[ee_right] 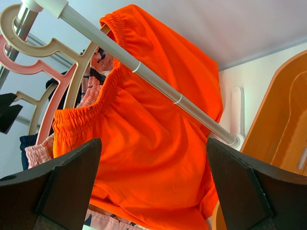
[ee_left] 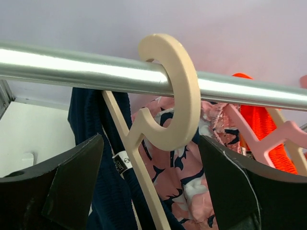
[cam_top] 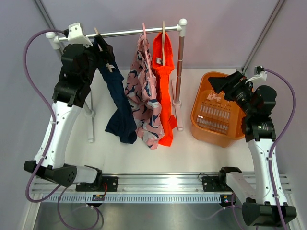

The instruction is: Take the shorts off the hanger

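Orange basket [cam_top: 195,117] on worktop [cam_top: 144,154], right of rack [cam_top: 179,72]: its slotted floor shows. Navy shorts [cam_top: 120,105], pink patterned shorts [cam_top: 144,103], orange shorts [cam_top: 165,96] all hang from rail [cam_top: 129,32]. Left wrist cam only: cream hanger hook [ee_left: 180,91] over rail, btwn left gripper [ee_left: 149,148] fingers, wide, not touching. Right gripper [ee_right: 153,148] fingers wide too, facing orange shorts. Top view: left arm [cam_top: 62,115] covers most of navy pair's hanger.

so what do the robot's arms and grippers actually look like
The left arm and right arm have white link shells with black joints and bases. A purple cable loops along each. The left gripper and right gripper have broad, matte black, wedge-shaped fingers.
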Controlling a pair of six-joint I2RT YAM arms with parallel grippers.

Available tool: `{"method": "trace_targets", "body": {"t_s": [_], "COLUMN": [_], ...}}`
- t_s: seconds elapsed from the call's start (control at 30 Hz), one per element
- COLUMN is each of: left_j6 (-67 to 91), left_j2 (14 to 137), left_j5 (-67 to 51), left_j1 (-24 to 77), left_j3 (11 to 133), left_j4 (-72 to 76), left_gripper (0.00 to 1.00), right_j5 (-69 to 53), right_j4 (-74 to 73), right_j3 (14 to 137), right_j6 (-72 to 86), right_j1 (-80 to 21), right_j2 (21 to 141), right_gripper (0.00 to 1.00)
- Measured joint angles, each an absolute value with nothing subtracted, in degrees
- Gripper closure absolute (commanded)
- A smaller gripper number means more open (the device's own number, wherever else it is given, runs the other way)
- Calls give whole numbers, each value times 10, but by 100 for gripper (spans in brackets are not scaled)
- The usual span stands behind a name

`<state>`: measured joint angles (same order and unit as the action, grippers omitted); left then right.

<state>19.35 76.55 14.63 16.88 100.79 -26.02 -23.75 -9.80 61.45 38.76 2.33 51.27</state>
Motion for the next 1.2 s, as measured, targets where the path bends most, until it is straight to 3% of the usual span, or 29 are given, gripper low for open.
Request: {"method": "trace_targets", "body": {"t_s": [0.5, 0.77, 1.2], "left_j6": [179, 159, 131], "left_j2": [816, 833, 865], "left_j5": [188, 224, 261], "left_j1": [186, 192, 195], "left_j3": [1028, 1032, 1071], "left_j4": [-293, -305, -326], "left_gripper": [21, 30, 72], "right_j5": [-237, -237, -238], "right_j4": [-100, -100, -100], "right_j3": [615, 615, 615], "right_j6": [387, 386, 386], "right_j1": [23, 23, 23], "right_j2": [506, 507, 521], "right_gripper": [1, 1, 0]}}
